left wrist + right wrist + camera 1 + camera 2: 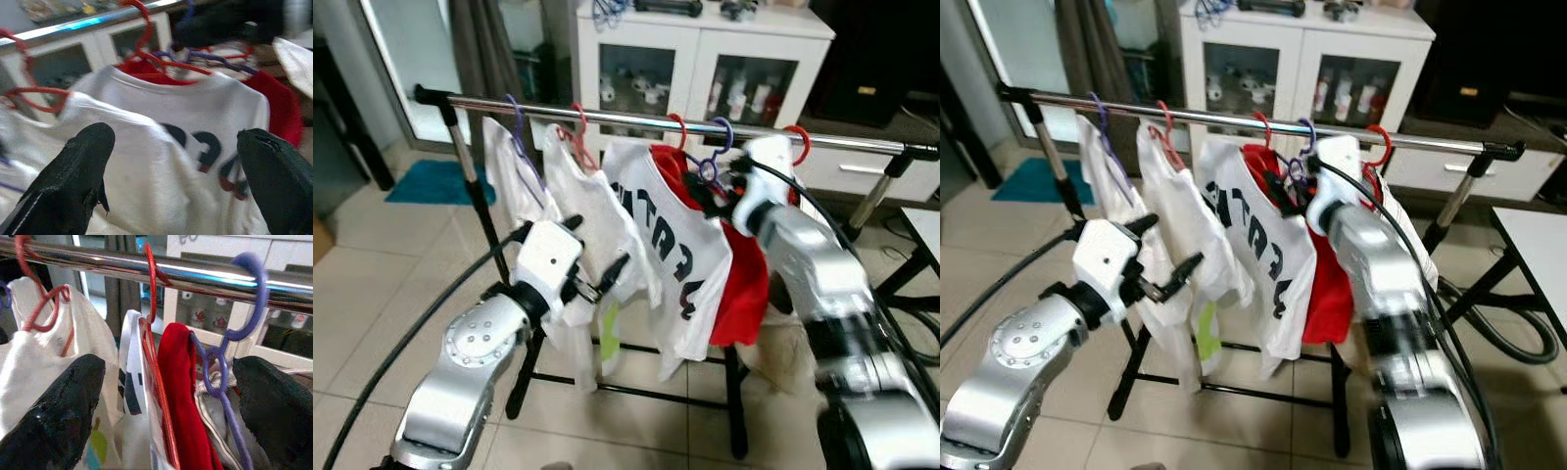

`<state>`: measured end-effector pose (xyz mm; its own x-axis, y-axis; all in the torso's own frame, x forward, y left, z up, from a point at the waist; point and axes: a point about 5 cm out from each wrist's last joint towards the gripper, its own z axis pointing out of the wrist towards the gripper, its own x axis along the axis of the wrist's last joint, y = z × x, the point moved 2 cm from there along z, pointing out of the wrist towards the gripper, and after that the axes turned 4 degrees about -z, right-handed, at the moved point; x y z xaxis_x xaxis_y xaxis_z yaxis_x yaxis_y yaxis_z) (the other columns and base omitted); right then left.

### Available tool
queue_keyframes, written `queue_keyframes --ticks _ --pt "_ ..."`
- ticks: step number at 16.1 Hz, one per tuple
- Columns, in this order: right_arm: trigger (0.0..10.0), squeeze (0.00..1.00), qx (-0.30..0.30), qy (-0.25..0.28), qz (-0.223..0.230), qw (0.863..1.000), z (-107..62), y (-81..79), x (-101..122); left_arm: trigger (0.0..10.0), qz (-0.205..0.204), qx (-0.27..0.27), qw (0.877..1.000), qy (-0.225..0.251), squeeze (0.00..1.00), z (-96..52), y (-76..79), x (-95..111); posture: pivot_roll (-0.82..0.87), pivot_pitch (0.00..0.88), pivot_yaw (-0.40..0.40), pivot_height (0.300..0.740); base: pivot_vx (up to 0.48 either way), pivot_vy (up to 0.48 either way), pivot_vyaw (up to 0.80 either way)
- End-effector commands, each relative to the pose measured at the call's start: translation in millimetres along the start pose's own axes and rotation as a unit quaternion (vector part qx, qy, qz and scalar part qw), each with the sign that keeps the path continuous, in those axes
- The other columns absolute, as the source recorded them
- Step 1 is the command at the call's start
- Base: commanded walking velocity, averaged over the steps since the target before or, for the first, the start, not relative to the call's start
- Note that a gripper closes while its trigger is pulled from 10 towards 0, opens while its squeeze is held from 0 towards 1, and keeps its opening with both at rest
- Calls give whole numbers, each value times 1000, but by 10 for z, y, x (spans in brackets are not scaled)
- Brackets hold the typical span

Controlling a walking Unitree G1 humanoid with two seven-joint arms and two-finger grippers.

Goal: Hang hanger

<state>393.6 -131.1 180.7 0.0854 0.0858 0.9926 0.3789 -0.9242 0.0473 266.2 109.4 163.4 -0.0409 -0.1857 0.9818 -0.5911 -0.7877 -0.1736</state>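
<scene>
A chrome rail [636, 119] on a black rack carries several hangers with shirts. A purple hanger [244, 289] is hooked over the rail, next to a white shirt [178, 377] on a red hanger [151, 289]. My right gripper [710, 188] is up at the rail and open, one finger on each side of the purple hanger's neck. It does not pinch the hanger. My left gripper [597, 250] is open lower down, in front of a white shirt [592, 211]. In the left wrist view a white shirt with dark letters [195, 112] lies beyond its fingers [73, 181].
A white cabinet [705, 59] with glass doors stands behind the rack. A blue mat [435, 181] lies on the tiled floor at the left. A white table edge [925, 230] is at the right. The rack's black legs [734, 392] and a cable [1498, 333] lie below.
</scene>
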Motion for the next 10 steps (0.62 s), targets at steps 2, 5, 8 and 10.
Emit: queue_keyframes --ticks 2,5,8,10 --pt "10000 0 -6 -1 4 1000 115 30 39 10000 -1 -28 1000 0 1000 -21 72 44 148 14 -15 740 0 0 0" --pt "10000 0 -57 -16 23 998 195 234 60 10000 2 -61 998 -8 1000 -81 153 62 166 49 -18 740 0 0 0" --pt "10000 0 -64 -30 36 997 184 355 17 10000 -4 -66 998 -15 1000 -110 177 49 162 61 -11 740 0 0 0" --pt "10000 0 -77 -42 31 996 185 423 0 10000 -6 -70 997 -17 1000 -100 196 52 154 66 -2 740 0 0 0"
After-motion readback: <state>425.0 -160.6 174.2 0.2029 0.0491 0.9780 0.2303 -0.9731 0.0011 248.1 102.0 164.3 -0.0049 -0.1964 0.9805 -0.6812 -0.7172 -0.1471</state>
